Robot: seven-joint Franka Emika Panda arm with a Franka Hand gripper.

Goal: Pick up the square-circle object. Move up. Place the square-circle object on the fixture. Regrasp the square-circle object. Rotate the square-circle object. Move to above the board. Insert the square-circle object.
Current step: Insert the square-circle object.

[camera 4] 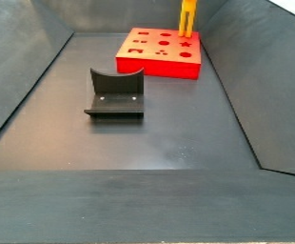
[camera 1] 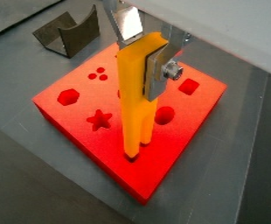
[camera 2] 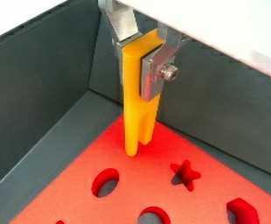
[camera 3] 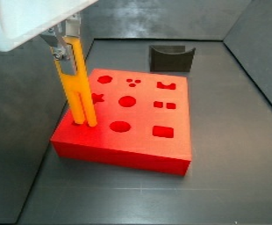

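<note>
My gripper [camera 1: 142,54] is shut on the upper end of the square-circle object [camera 1: 135,101], a slim yellow bar that hangs upright. Both wrist views show silver fingers [camera 2: 153,73] clamping its sides. The bar's lower tip [camera 2: 135,149] meets the red board [camera 1: 162,171] near one edge. In a side view the bar [camera 3: 76,90] stands at the board's left side [camera 3: 115,149], beside a star cut-out [camera 3: 100,80]. Another side view shows the bar [camera 4: 188,16] rising from the board [camera 4: 163,65] at the far end. The dark fixture [camera 4: 114,95] stands apart with nothing in it.
Cut-outs on the board include a star [camera 1: 100,120], circles [camera 3: 122,127] and squares [camera 3: 163,132]. The fixture [camera 3: 170,58] stands behind the board. Dark tray walls [camera 2: 38,96] rise close to the board's edge.
</note>
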